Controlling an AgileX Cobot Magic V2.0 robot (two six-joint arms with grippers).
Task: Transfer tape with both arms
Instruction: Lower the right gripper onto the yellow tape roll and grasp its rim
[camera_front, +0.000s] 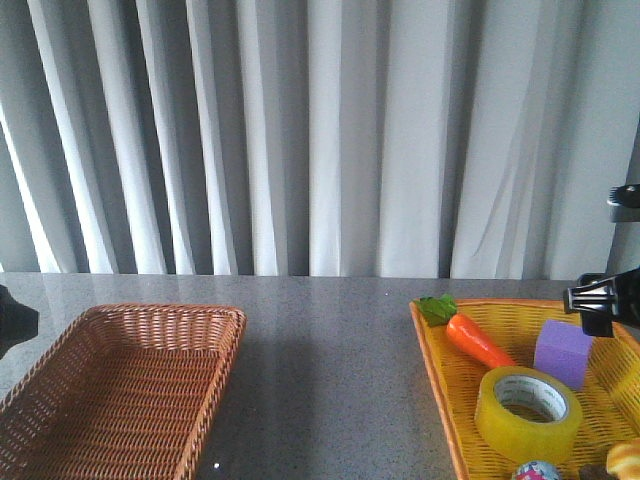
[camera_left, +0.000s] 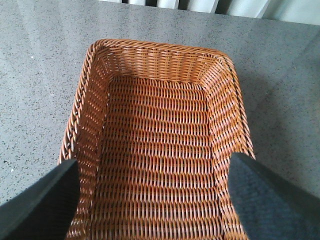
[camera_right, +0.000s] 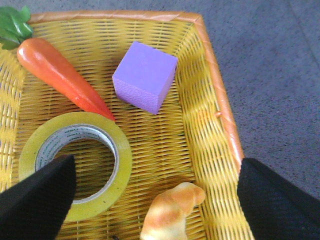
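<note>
One tape roll (camera_front: 528, 413) lies flat, hole upward, in the yellow basket (camera_front: 448, 400) at lower right, below the nearer right end effector (camera_right: 155, 200), released; left end effector (camera_left: 150, 200) likewise released.

Yellow tape (camera_front: 528, 413), purple cube (camera_front: 563, 352), orange carrot (camera_front: 478, 340).
</note>
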